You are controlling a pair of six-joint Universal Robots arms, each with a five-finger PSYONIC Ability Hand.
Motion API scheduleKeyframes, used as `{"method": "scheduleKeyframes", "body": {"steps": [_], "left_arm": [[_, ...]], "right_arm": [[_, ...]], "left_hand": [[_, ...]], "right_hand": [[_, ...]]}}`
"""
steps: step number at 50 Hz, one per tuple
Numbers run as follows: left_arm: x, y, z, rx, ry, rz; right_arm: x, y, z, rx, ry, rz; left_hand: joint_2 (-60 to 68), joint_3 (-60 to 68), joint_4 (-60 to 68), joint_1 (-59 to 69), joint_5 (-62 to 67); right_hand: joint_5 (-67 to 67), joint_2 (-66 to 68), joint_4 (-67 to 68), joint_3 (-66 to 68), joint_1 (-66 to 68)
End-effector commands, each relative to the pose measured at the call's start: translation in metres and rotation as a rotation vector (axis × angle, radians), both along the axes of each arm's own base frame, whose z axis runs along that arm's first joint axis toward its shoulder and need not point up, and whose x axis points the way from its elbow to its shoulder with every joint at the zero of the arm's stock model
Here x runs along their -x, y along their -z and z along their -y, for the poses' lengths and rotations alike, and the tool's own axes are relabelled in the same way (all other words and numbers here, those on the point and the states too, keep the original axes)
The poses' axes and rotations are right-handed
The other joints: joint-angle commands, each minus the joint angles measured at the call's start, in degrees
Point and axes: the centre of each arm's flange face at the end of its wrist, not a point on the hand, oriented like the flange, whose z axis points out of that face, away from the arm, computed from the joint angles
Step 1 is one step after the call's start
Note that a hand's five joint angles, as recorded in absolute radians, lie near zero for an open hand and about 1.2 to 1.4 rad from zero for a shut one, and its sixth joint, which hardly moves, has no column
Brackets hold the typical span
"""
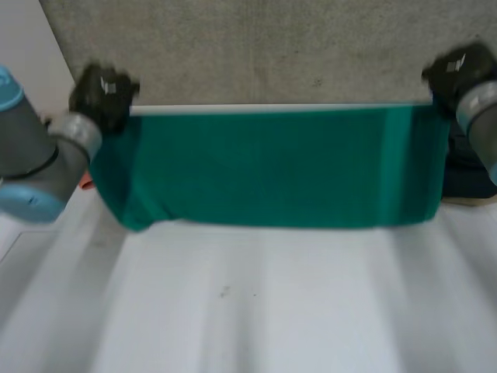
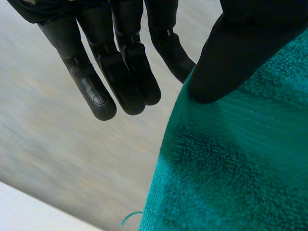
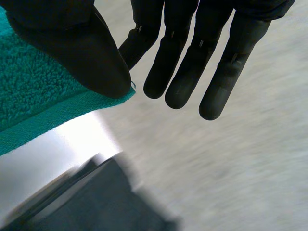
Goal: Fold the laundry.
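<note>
Pinching green towel (image 1: 272, 167) by top corners, left hand (image 1: 105, 89), right hand (image 1: 457, 74) holding tiny bits; one may be slipping out.

Bright, even light, pale glare streaks along the white table (image 1: 256, 311) (soft-edged); green cloth (image 1: 264, 167) evenly lit

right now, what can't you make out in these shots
- Head view: the dark object under the right arm is partly hidden by the green towel and cut off by the edge, so it is unidentifiable.
- Head view: the red bit beside the left arm is too small to name.
- Head view: the towel's front hides its far side and layer count.
- Wrist views: the left hand and right hand pinch corners, and the cloth hides the contact behind it.
</note>
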Motion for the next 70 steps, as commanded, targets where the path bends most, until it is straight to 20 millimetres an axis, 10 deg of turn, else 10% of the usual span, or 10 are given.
{"method": "scheduleKeyframes", "body": {"steps": [1,5,11,18,30,37,41,52,59,70], "left_arm": [[0.019,-0.116,0.022,0.558,0.043,-0.196],[0.019,-0.143,0.014,0.662,0.067,-0.327],[0.011,-0.138,0.005,0.566,0.047,-0.358],[0.011,-0.068,-0.002,0.341,0.032,-0.292],[0.017,0.069,-0.038,-0.051,0.1,-0.149],[0.008,0.128,-0.076,-0.291,0.092,0.038],[-0.007,0.121,-0.111,-0.401,0.066,0.192],[-0.041,0.084,-0.228,-0.73,0.052,0.379],[-0.033,0.077,-0.203,-0.643,0.045,0.356],[0.013,0.089,-0.094,-0.266,0.038,0.241]], "right_arm": [[-0.007,-0.093,0.025,0.58,-0.005,0.256],[-0.008,-0.123,0.018,0.765,-0.03,0.315],[-0.026,-0.115,0.01,0.731,-0.102,0.333],[-0.034,-0.069,0.008,0.575,-0.166,0.3],[-0.029,0.093,-0.015,-0.079,-0.167,0.124],[-0.02,0.133,-0.049,-0.316,-0.167,-0.059],[-0.011,0.148,-0.082,-0.494,-0.2,-0.223],[0.045,0.089,-0.163,-0.673,-0.197,-0.443],[0.045,0.089,-0.155,-0.646,-0.219,-0.408],[0.036,0.115,-0.057,-0.418,-0.033,-0.143]], "left_hand": [[11.38,11.73,11.25,14.63,13.41],[11.38,11.73,11.25,14.63,13.41],[11.38,11.73,11.25,14.63,13.41],[11.38,11.73,11.25,14.63,13.41],[11.38,11.73,11.25,14.63,13.41],[11.38,11.73,11.25,14.63,13.41],[11.38,11.73,11.25,14.63,13.41],[11.38,11.73,11.25,14.63,13.41],[11.38,11.73,11.25,14.63,13.41],[11.38,11.73,11.25,14.63,13.41]], "right_hand": [[11.39,12.73,11.25,11.64,14.96],[11.39,12.73,11.25,11.64,14.96],[11.39,12.73,11.25,11.64,14.96],[11.39,12.73,11.25,11.64,14.96],[11.39,12.73,11.25,11.64,14.96],[11.39,12.73,11.25,11.64,14.96],[11.39,12.73,11.25,11.64,14.96],[11.39,12.73,11.25,11.64,14.96],[11.39,12.73,11.25,11.64,14.96],[11.39,12.73,11.25,11.64,14.96]]}}
